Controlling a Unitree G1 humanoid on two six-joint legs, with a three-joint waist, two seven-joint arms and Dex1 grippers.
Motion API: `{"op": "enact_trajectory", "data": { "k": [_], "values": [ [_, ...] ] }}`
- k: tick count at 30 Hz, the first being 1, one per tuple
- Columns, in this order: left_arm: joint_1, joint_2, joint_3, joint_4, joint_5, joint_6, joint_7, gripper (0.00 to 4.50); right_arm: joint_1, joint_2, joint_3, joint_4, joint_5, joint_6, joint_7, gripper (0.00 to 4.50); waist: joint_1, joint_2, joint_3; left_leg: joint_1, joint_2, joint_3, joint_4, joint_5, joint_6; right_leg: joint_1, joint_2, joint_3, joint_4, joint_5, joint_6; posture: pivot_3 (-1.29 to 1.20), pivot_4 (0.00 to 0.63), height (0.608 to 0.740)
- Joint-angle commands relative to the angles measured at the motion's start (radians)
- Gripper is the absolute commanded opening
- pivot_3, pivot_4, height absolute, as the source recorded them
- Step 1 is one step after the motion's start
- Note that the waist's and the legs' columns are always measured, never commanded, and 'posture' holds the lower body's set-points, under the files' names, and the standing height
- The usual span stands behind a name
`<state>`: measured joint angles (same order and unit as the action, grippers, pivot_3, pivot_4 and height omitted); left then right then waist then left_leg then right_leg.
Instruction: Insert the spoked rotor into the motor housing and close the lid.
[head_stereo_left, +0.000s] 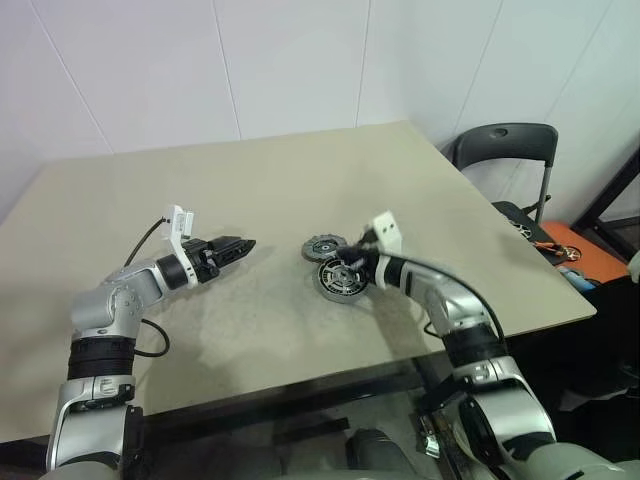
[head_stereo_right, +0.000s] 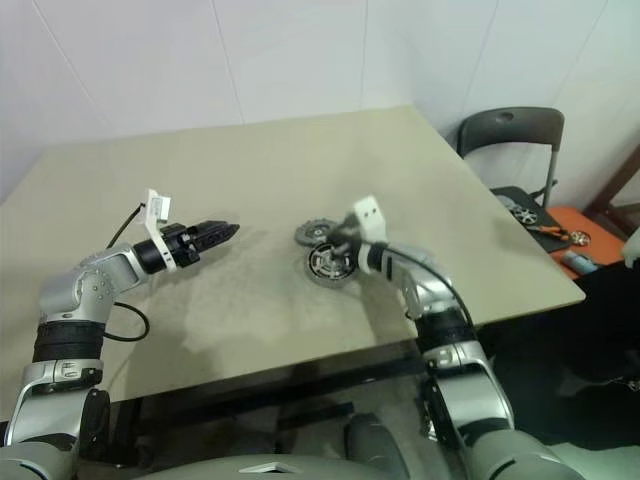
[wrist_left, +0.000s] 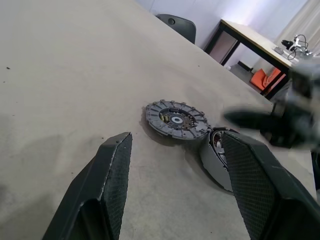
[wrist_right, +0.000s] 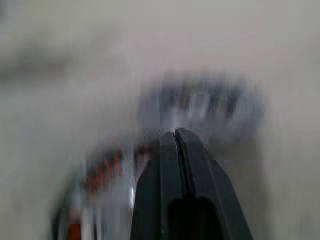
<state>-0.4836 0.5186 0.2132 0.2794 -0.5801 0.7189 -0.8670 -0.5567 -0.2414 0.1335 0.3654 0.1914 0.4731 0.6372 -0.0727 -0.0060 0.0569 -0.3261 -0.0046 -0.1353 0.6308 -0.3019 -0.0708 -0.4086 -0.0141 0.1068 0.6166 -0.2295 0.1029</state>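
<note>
I am holding my left hand (head_stereo_left: 243, 246) above the beige table (head_stereo_left: 250, 190), well to the left of the parts, with its two black fingers (wrist_left: 112, 175) standing apart and nothing between them; it is pointing across the table toward the parts. My right hand (head_stereo_left: 352, 264) is reaching in from the right, its fingers (wrist_right: 175, 165) pressed together and gripping nothing, and its tip is hovering over the far side of the motor housing (head_stereo_left: 338, 279); I cannot tell whether it is touching the housing. The motor housing is lying flat on the table near the middle, a round grey cup with copper-coloured windings showing inside. The spoked rotor is sitting inside it, though my right hand is covering part of the cup. The lid (head_stereo_left: 323, 247) is lying flat on the table just beyond the housing and slightly to its left, a grey disc with a notched rim, its edge touching or nearly touching the housing's rim. Off the table's far right corner a dark chair (head_stereo_left: 505, 150) is standing against the wall.
</note>
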Motion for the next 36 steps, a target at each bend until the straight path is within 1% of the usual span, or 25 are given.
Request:
{"op": "enact_trajectory", "data": {
  "k": [1,4,6,9,11,14,16,19,28,33,36],
  "values": [
    [-0.022,0.006,0.012,-0.008,-0.008,-0.006,-0.003,3.03,0.017,-0.008,0.057,-0.042,-0.041,-0.006,0.023,0.00,-0.003,-0.001,-0.001,0.001,0.000,0.000,0.000,0.000,0.000,0.000,0.000,0.000,0.000,0.000,0.000,0.00,0.000,0.740],
    [-0.031,0.005,0.011,0.006,-0.003,-0.013,-0.001,3.03,0.010,-0.002,0.037,-0.030,-0.046,-0.010,0.002,0.00,-0.003,-0.001,-0.001,0.002,0.000,0.000,0.000,0.000,0.000,0.001,0.000,0.000,0.001,0.000,0.000,0.00,0.000,0.740],
    [-0.031,0.002,0.010,0.003,-0.005,-0.010,0.001,3.03,0.000,0.008,-0.001,-0.048,-0.014,-0.003,0.001,0.00,-0.003,-0.001,-0.001,0.002,0.000,0.000,0.000,0.000,0.000,0.001,0.000,0.000,0.001,0.000,0.000,0.00,0.000,0.740],
    [-0.029,-0.003,0.009,-0.009,-0.009,-0.005,0.007,3.03,-0.028,0.032,-0.128,-0.123,0.137,0.097,0.016,0.00,-0.001,-0.001,0.000,0.002,0.000,0.000,0.000,0.000,0.000,0.001,0.000,0.000,0.001,0.000,0.000,0.00,0.000,0.740],
    [-0.029,-0.006,0.012,-0.009,-0.013,-0.002,0.007,3.03,-0.045,0.029,-0.193,-0.168,0.215,0.164,0.019,0.00,0.001,-0.001,0.000,0.001,0.000,0.000,0.000,0.000,0.000,0.001,0.000,0.000,0.001,0.000,0.000,0.00,0.000,0.740],
    [-0.019,-0.001,0.024,-0.013,-0.025,0.004,-0.005,3.03,-0.030,-0.033,-0.241,-0.282,0.294,0.257,0.047,0.00,0.004,-0.001,0.000,0.001,0.000,0.000,0.000,0.000,0.000,0.001,0.000,0.000,0.000,0.000,0.000,0.00,0.000,0.740],
    [-0.007,0.009,0.023,-0.011,-0.023,0.001,-0.021,3.03,0.006,-0.088,-0.229,-0.333,0.289,0.279,0.063,0.00,0.005,-0.001,0.000,0.000,0.000,-0.001,0.000,0.000,0.000,0.001,0.000,-0.001,0.000,0.000,0.000,0.00,0.000,0.740],
    [-0.001,0.026,0.013,-0.001,-0.007,-0.006,-0.040,3.03,0.046,-0.146,-0.226,-0.339,0.265,0.277,0.057,0.00,0.003,-0.001,0.000,0.000,0.000,0.000,0.000,0.000,0.000,0.001,0.000,-0.001,-0.001,0.000,0.000,0.00,0.000,0.740],
    [-0.014,0.080,-0.007,0.072,0.033,-0.039,-0.092,3.03,0.107,-0.226,-0.274,-0.335,0.248,0.243,0.031,0.00,0.004,0.000,0.000,0.001,0.000,0.001,0.000,0.000,0.000,0.001,0.000,0.001,0.000,-0.002,0.003,0.00,0.000,0.740],
    [-0.018,0.081,-0.009,0.087,0.046,-0.046,-0.096,3.03,0.178,-0.287,-0.237,-0.381,0.229,0.241,0.072,0.00,0.005,0.000,0.001,0.000,0.000,0.001,0.000,0.000,0.000,0.001,0.000,0.001,-0.001,-0.002,0.003,0.00,0.000,0.740],
    [-0.018,0.076,-0.011,0.084,0.047,-0.042,-0.097,3.03,0.195,-0.293,-0.237,-0.404,0.237,0.246,0.073,0.00,0.001,-0.001,0.001,0.000,0.000,0.001,0.000,0.000,0.000,0.001,0.000,0.001,-0.001,-0.002,0.003,0.00,0.000,0.740]
  ]
}}
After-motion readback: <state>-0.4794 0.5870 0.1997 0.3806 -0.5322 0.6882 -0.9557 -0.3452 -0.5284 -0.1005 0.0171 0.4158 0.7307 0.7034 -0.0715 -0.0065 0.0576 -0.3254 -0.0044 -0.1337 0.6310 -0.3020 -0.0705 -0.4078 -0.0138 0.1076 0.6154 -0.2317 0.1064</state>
